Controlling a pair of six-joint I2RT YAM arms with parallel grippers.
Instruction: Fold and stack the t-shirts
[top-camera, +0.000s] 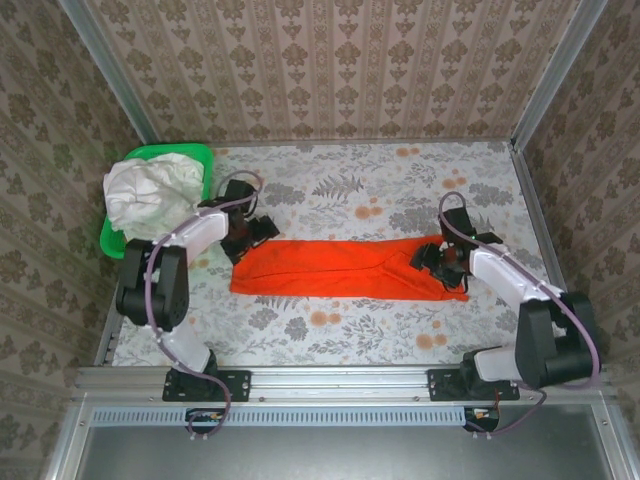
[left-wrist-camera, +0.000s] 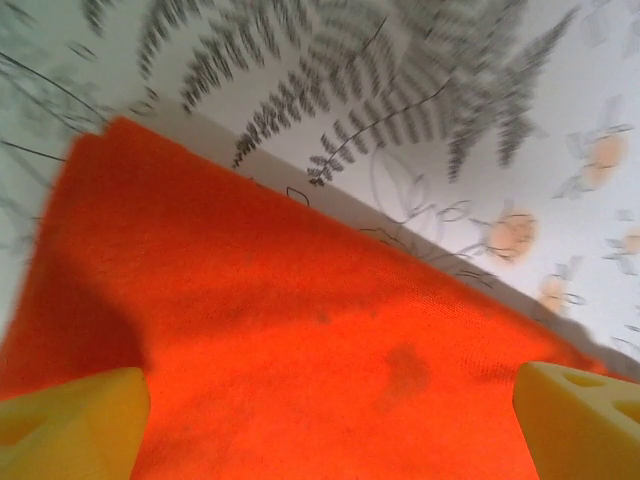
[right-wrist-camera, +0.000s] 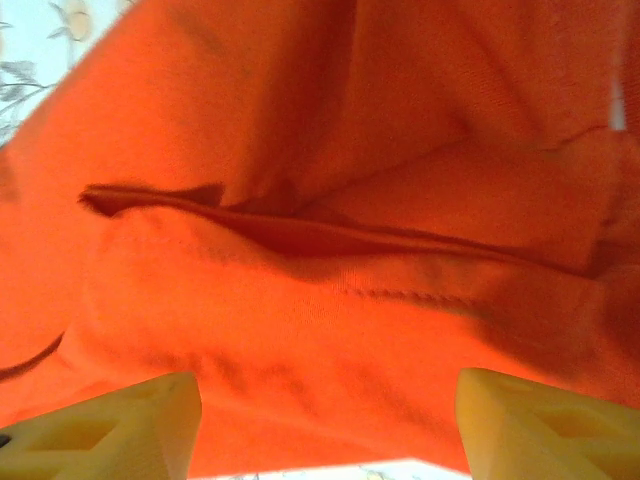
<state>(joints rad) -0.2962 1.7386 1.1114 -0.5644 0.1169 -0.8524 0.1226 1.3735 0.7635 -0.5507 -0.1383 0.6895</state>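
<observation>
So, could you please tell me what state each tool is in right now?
Left tool: open, over the orange-red t-shirt, gripping nothing.
Right tool: open, over the same t-shirt, gripping nothing.

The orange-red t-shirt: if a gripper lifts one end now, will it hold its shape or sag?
Probably floppy: the orange-red t-shirt lies as a flat folded band with a gaping fold in the right wrist view, so a lifted end would likely drape. Likely light: thin knit cloth. Pushed, it would probably bunch rather than slide.
</observation>
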